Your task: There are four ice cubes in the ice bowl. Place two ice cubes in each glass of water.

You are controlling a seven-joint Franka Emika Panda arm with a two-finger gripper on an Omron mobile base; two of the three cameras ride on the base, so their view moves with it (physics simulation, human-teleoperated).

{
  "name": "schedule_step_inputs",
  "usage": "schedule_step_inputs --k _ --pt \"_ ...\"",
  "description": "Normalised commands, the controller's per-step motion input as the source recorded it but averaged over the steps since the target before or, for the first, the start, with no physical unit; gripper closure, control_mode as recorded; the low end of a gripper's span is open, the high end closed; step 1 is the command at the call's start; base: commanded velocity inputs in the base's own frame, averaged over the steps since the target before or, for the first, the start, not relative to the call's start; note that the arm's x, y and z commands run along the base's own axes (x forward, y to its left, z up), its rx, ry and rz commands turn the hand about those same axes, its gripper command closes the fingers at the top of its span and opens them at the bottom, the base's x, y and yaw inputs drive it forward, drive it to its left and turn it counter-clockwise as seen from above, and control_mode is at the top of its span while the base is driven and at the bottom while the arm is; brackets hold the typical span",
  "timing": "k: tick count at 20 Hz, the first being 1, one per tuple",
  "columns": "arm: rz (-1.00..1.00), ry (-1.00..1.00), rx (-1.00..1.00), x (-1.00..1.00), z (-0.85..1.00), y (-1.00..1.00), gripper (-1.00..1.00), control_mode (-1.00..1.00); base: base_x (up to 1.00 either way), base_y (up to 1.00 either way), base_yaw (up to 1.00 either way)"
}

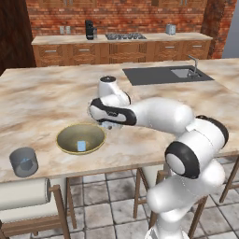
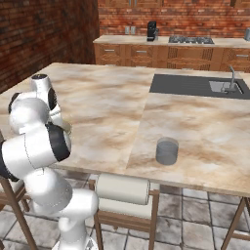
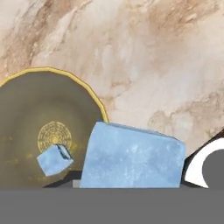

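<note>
The ice bowl, olive-yellow with a golden rim, sits near the counter's front edge with one ice cube in it. My gripper hovers just right of the bowl's rim, shut on another ice cube that looms large in the hand view. There the bowl lies to the left with the small cube near its centre. One glass of water stands left of the bowl at the counter's edge, with a pale bluish shape inside it. The other glass stands off to the right.
The marble island stretches back to a dark sink with a faucet. Stools with padded backs stand under the front edge. My white arm reaches in from the right over the counter.
</note>
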Motion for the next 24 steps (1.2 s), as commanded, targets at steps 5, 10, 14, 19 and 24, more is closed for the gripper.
schedule_step_inputs --k 5,10,14,19,24 --pt "-0.30 -0.16 0.03 -0.04 0.24 -1.00 1.00 -1.00 0.00 0.00 0.00" --pt "-0.35 0.00 0.00 0.01 0.20 -0.99 1.00 -1.00 0.00 0.00 0.00" --pt "-0.38 0.01 0.00 0.11 0.21 -0.91 1.00 -1.00 0.00 0.00 0.00" --pt "-0.46 0.07 0.00 0.23 0.23 -0.89 1.00 -1.00 0.00 0.00 0.00" --pt "-0.45 0.02 0.00 0.23 0.04 -0.99 1.00 -1.00 0.00 0.00 0.00"
